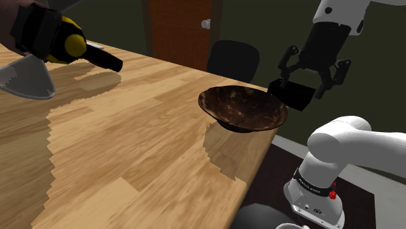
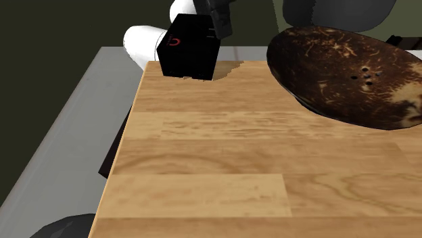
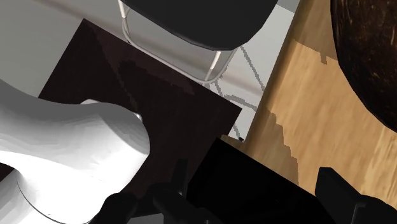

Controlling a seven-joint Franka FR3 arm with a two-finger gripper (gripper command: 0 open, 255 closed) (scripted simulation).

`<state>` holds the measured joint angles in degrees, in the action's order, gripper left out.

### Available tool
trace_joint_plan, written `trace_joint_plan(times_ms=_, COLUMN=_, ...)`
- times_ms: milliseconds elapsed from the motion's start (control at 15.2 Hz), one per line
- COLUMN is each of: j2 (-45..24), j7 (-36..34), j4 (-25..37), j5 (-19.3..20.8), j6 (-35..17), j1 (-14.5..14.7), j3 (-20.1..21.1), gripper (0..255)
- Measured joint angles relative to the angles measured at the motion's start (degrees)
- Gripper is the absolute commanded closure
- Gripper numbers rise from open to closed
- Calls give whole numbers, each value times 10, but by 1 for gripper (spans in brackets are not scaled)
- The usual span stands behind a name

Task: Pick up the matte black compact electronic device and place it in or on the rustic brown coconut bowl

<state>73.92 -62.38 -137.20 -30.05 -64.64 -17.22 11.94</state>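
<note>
End effector (image 1: 301,86) open above black device (image 1: 296,99), aloft beside bowl (image 1: 243,107)

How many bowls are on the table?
1. The brown bowl sits near the table edge at the shoulder view's right, close to the black box below the open end effector. The table runs past the pictures' edges, so another could be hidden.

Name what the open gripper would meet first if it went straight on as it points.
Likely the black device at the table's corner, not the bowl: the gripper, open above the device, aims down at it. Depth is uncertain.
</note>
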Motion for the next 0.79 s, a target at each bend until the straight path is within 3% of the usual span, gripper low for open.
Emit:
trace_joint_plan(times_ms=198, j2=1, j7=0, j4=-1, j5=0, j6=0, j1=0, j3=0, gripper=0)
trace_joint_plan(times_ms=264, j2=1, j7=0, j4=-1, j5=0, j6=0, j1=0, j3=0, gripper=255)
trace_joint_plan(times_ms=792, j2=1, j7=0, j4=0, j5=-1, j6=0, j1=0, j3=0, gripper=255)
